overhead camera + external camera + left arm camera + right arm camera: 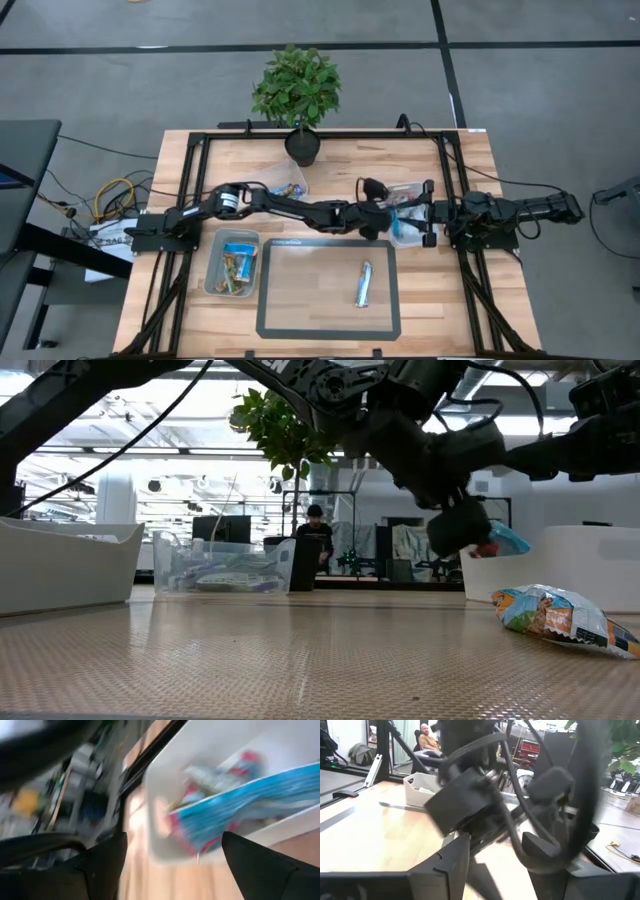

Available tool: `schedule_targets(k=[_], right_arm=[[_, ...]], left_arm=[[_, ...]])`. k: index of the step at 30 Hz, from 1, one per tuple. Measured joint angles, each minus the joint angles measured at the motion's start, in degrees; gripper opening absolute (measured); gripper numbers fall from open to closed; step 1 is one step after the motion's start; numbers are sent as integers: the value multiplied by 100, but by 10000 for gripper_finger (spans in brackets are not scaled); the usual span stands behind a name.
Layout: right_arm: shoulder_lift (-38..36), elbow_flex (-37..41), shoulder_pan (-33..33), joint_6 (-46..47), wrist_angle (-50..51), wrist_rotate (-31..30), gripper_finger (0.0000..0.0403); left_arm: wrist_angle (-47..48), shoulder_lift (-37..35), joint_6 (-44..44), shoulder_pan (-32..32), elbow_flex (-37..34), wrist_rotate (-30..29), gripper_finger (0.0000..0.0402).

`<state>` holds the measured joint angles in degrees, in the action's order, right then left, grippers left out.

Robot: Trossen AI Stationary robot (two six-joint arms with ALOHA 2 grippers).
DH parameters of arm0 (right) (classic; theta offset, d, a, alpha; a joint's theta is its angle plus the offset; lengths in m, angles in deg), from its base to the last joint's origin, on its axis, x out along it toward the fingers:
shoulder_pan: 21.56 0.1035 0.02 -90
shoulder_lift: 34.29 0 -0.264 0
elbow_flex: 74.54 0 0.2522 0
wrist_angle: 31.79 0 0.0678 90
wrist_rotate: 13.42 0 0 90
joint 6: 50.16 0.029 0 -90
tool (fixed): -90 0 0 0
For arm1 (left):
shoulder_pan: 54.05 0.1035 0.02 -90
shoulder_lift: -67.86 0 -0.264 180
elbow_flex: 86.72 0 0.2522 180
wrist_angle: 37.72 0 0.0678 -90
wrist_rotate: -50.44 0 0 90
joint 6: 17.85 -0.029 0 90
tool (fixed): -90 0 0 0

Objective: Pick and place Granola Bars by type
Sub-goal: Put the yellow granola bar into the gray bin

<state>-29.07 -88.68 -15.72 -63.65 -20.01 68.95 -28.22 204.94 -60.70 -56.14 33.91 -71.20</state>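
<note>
My left gripper [390,216] reaches across the table to the white bin [408,238] at the right and is open over it. In the left wrist view [175,839] a blue wrapped granola bar [240,805] slants inside that bin [165,780], between and beyond my spread fingers, over red-white bars [250,757]. In the low view the gripper [465,530] has the blue wrapper [505,540] beside it. My right gripper [428,213] is open and empty just right of the same bin. One more bar [363,283] lies flat on the grey mat [300,300].
A white bin [232,262] with several bars stands left of the mat. Another bin [285,180] stands at the far side beside a potted plant [298,95]. My left arm [470,800] fills the space right in front of my right gripper [492,845].
</note>
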Motion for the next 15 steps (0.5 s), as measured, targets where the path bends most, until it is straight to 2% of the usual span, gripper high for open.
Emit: schedule_targets(k=[2, 8, 11, 15], right_arm=[[0, 2, 0, 1, -6, -15, 171], [2, 1, 2, 1, -4, 16, 171], [2, 0, 2, 1, -2, 18, 171], [2, 2, 2, 1, 1, 18, 171]], left_arm=[[227, -102, 321, -2, 0, -330, 319], [1161, -436, 1528, -209, 0, -400, 319], [1902, -631, 2465, -404, 0, -96, 319], [2998, -873, 3785, -723, 0, 692, 319]])
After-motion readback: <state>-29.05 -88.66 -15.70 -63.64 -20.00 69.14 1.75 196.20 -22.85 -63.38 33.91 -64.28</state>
